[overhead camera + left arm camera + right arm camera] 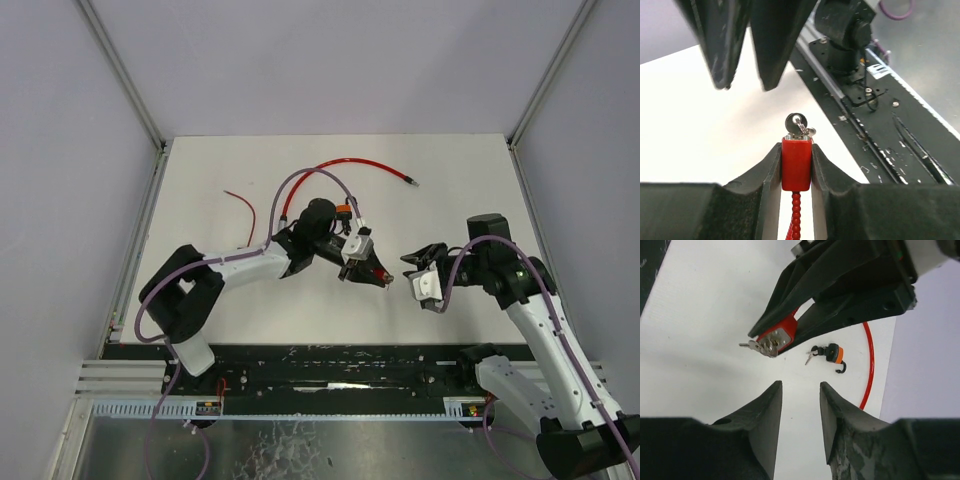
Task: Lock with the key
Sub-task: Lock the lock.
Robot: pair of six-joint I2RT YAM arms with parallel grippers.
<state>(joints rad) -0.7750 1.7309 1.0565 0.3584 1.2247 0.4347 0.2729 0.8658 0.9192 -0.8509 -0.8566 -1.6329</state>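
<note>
Left wrist view: left gripper (796, 152) is clamping the red lock (796, 172), key (798, 123) inserted, above the table (450, 190) towards its near edge. Right gripper (800, 395) is hovering, jaws apart; an off-centre pinch risks dragging the key out.

The left arm (240, 265) comes up from its base at the near left, folds at the elbow and runs rightward toward the middle. There the left gripper (365, 270) points right, its fingers (771, 170) clamped on either side of the red lock body (796, 167). The right arm (545, 320) rises from the near right, bends and turns leftward, so the right gripper (408, 266) faces the left one, near but apart, jaws parted with nothing between them.
</note>
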